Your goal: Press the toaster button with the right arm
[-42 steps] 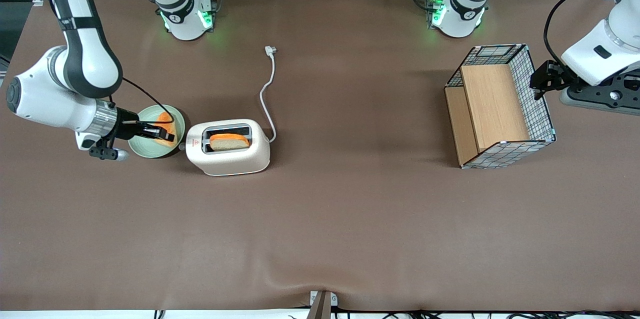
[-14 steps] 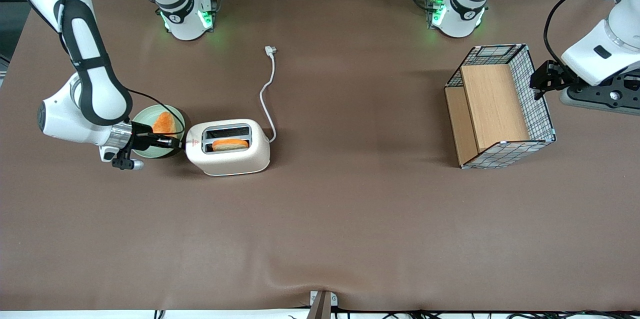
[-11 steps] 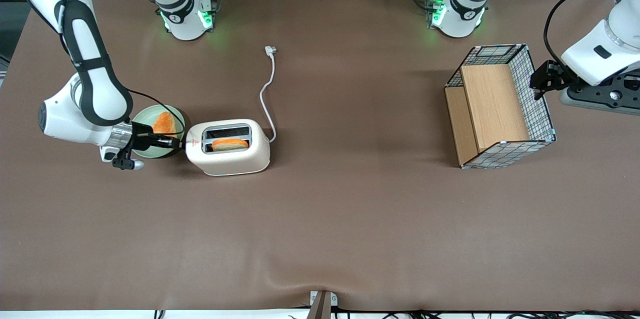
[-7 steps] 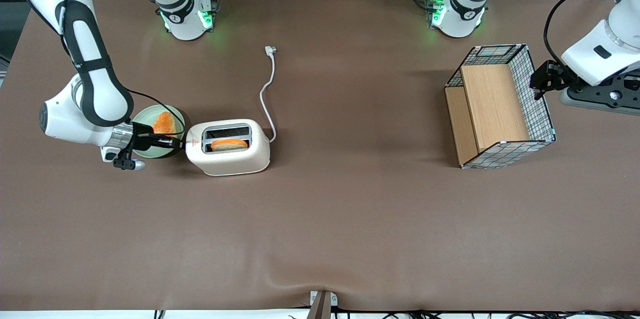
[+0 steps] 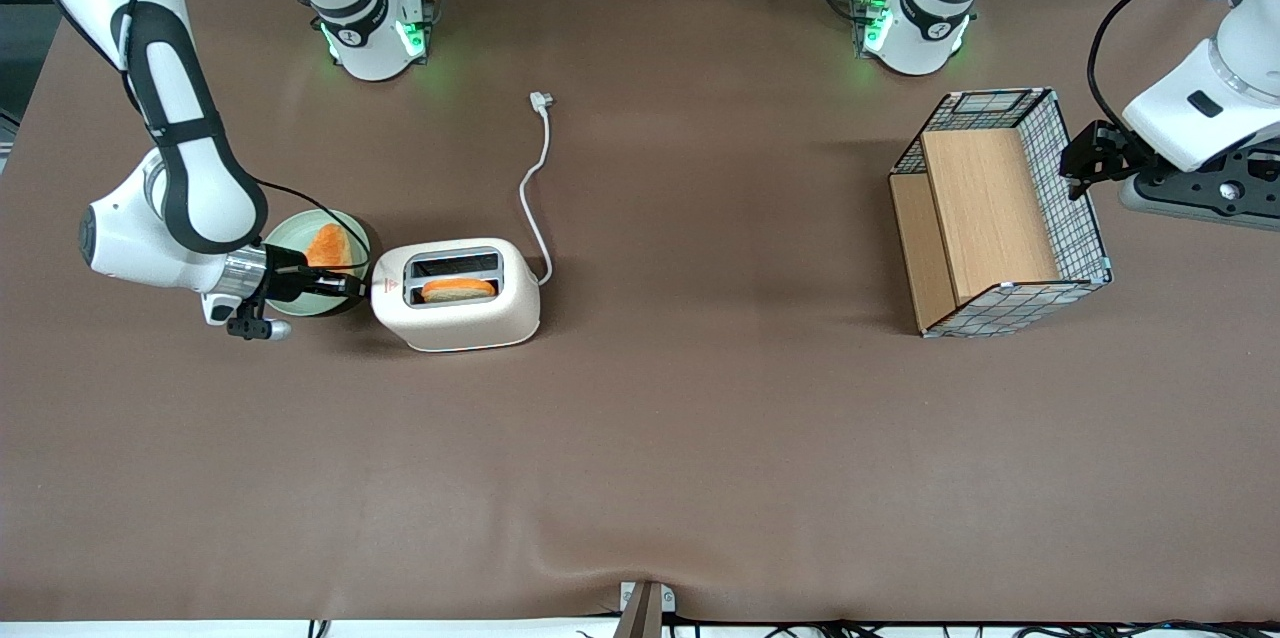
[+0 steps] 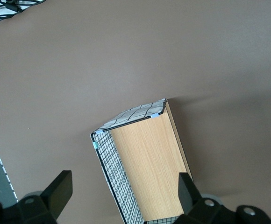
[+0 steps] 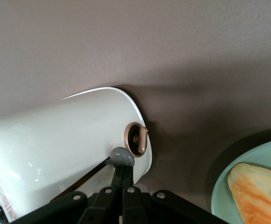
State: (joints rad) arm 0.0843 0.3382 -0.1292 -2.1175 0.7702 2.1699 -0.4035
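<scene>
The cream-white toaster (image 5: 470, 318) stands on the brown table with a red mark (image 5: 390, 289) on top and a slice of toast (image 5: 458, 289) sunk low in the slot nearer the front camera. The right arm (image 5: 185, 178) reaches down to the toaster's narrow end nearest the red mark. Its gripper (image 5: 358, 286) is shut, fingers together. In the right wrist view the gripper (image 7: 122, 173) touches the pale grey toaster button (image 7: 122, 157), low on the toaster's end (image 7: 56, 149), just beside a bronze dial (image 7: 136, 139).
A green plate (image 5: 320, 216) with a piece of toast (image 5: 325, 245) lies under the wrist, close beside the toaster. The white cord (image 5: 535, 188) trails away from the front camera. A wire basket with wooden boards (image 5: 1000, 213) stands toward the parked arm's end.
The gripper moved from above the plate to the toaster's end and went down. The toast sank from sticking out to low in the slot. Little motion in the last second.
</scene>
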